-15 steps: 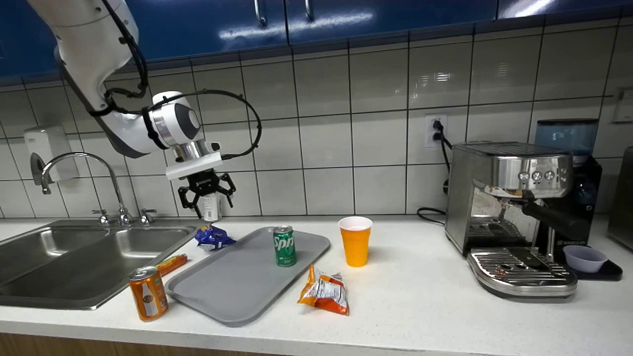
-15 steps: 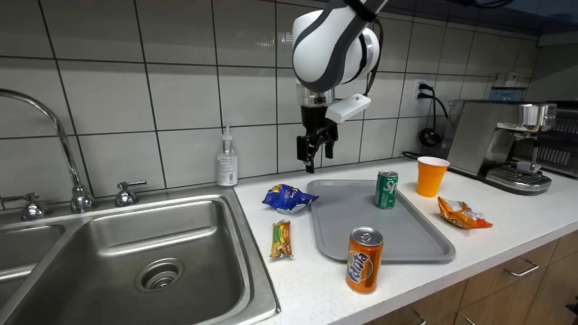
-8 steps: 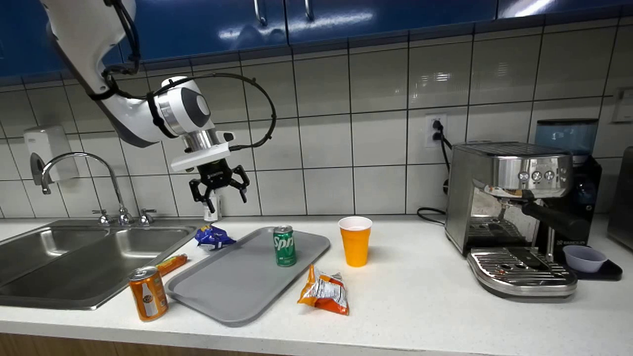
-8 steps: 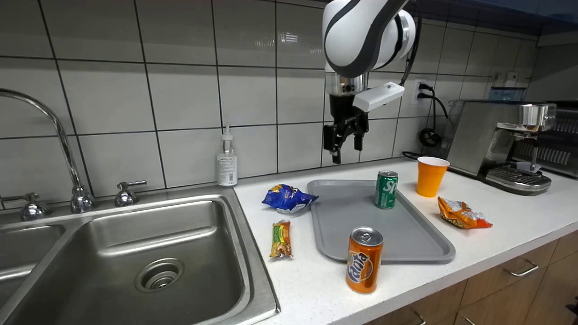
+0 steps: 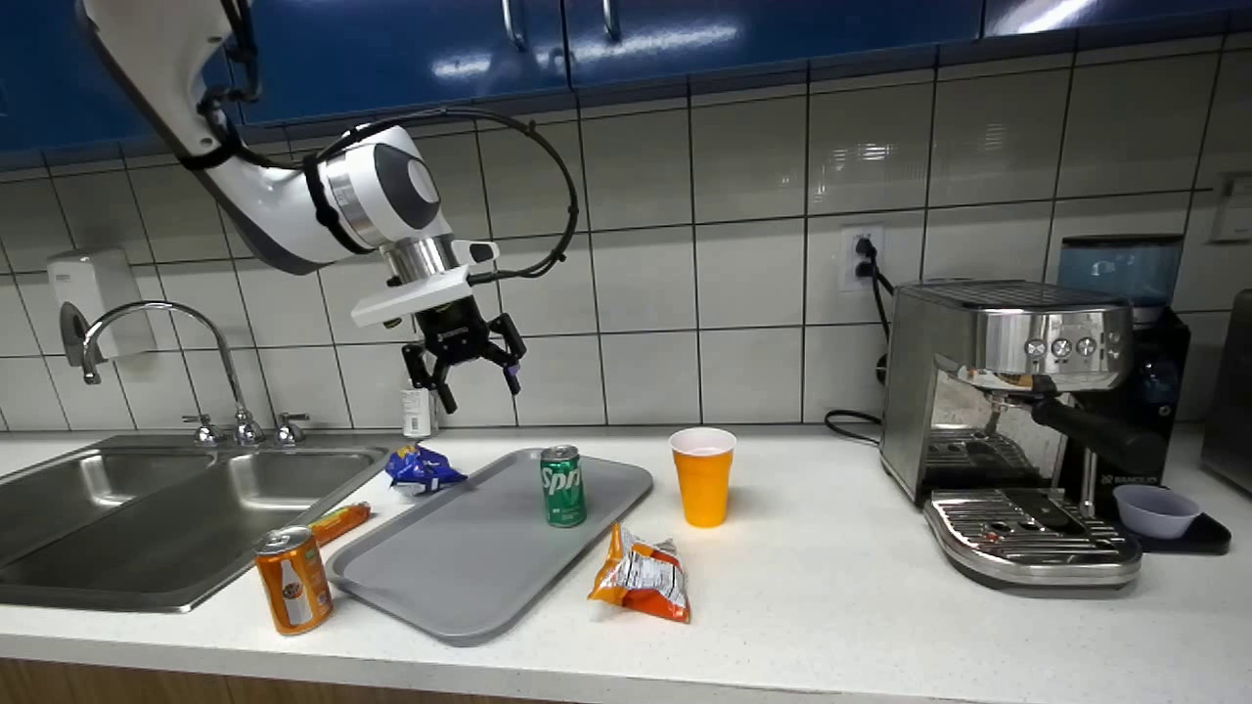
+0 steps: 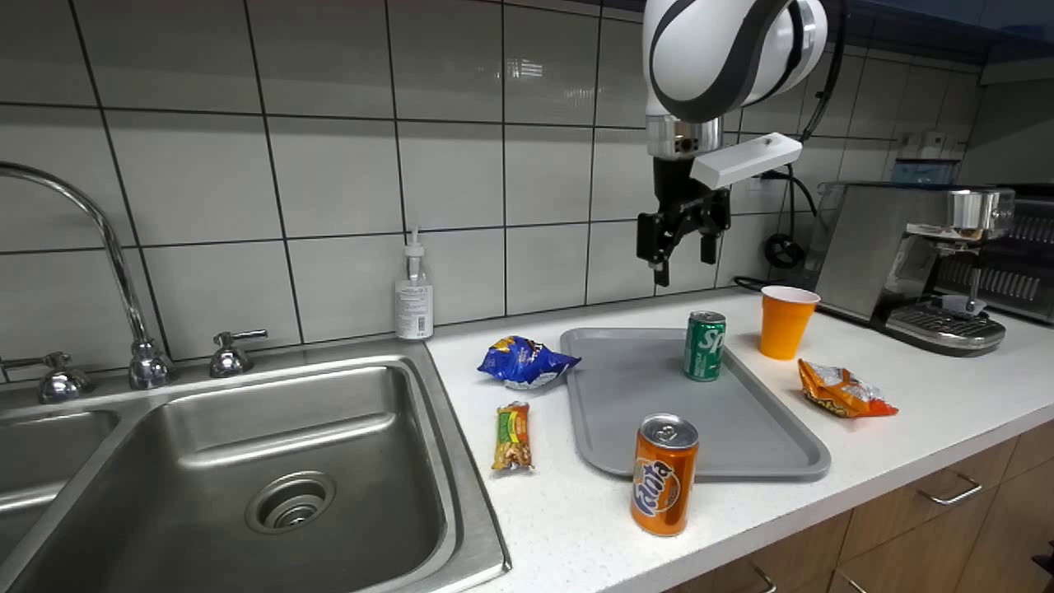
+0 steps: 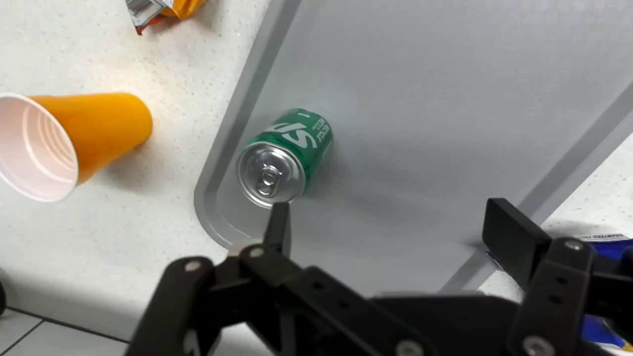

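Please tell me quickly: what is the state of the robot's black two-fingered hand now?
Black two-fingered hand: open wide, holding nothing.

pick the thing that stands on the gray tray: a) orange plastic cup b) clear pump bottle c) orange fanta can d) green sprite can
D: the green Sprite can stands inside the rim of the gray tray in both exterior views and the wrist view, while the Fanta can and the orange plastic cup stand off it on the counter.
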Robot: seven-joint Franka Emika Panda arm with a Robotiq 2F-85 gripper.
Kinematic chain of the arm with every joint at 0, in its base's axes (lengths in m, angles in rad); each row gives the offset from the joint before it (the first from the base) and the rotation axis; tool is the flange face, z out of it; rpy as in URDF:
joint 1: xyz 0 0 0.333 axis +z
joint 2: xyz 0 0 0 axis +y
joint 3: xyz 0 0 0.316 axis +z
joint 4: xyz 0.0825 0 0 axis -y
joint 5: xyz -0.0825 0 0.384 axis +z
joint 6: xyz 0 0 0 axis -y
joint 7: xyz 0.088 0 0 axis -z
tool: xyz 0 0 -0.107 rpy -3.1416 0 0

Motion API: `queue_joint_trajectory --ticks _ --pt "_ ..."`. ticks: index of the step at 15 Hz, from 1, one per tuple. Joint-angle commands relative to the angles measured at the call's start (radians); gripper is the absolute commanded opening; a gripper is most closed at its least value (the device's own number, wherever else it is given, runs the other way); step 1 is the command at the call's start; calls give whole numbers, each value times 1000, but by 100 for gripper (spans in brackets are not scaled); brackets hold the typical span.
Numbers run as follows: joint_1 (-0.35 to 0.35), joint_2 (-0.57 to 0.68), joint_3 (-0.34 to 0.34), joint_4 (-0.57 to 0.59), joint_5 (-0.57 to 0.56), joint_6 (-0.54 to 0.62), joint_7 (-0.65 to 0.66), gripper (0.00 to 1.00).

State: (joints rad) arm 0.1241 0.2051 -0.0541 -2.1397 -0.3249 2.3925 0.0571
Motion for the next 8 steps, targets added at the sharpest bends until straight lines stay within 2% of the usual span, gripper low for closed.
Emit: queue_joint_trajectory --ticks 1,8 --pt "-32 -50 -4 -57 -24 20 78 100" --pt "-87 -21 -22 -58 29 62 94 100"
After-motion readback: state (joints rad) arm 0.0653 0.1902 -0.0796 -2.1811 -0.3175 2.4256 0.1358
